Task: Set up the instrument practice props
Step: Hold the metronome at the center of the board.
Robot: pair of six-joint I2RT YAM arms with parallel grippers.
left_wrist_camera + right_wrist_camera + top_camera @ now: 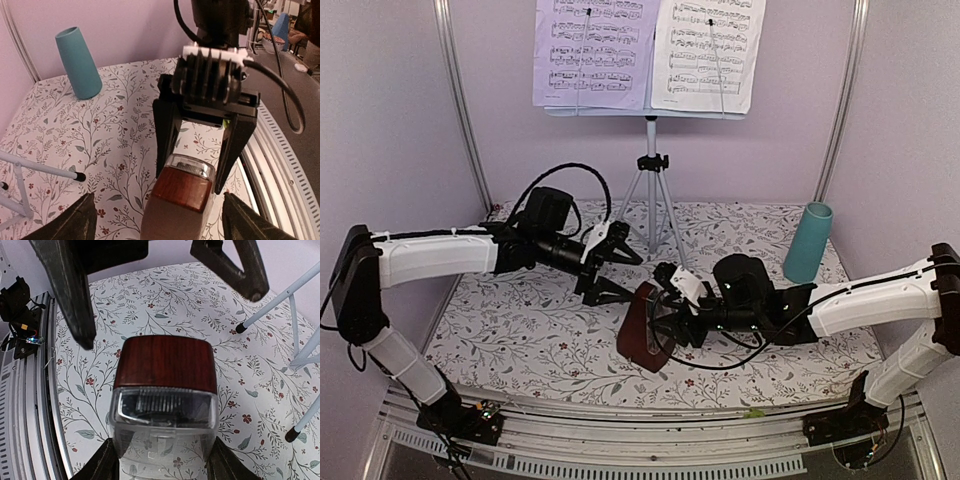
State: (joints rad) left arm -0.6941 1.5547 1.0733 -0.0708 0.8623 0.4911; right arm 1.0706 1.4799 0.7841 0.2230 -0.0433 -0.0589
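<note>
Right gripper (pixel 662 315) is clamped on the metronome (pixel 638 340) near its narrow top, front-centre of the table (pixel 520 345) before the music stand (pixel 651 150). I reckon that high grip lets the base seat flat. Left gripper (pixel 632 277) hangs wide open just behind, jaws facing the metronome.

You've got the stand (pixel 651 170) at back centre of the table (pixel 500 340), two pages (pixel 645 55) side by side on it. Cup (pixel 808 242) stands back right, well apart from the stand's legs. Metronome (pixel 642 338) sits front centre, before the stand. Right gripper (pixel 657 320) is at its right, jaws touching both its sides. Left gripper (pixel 635 277) is just behind-left of it, jaws spread, between metronome and stand legs
</note>
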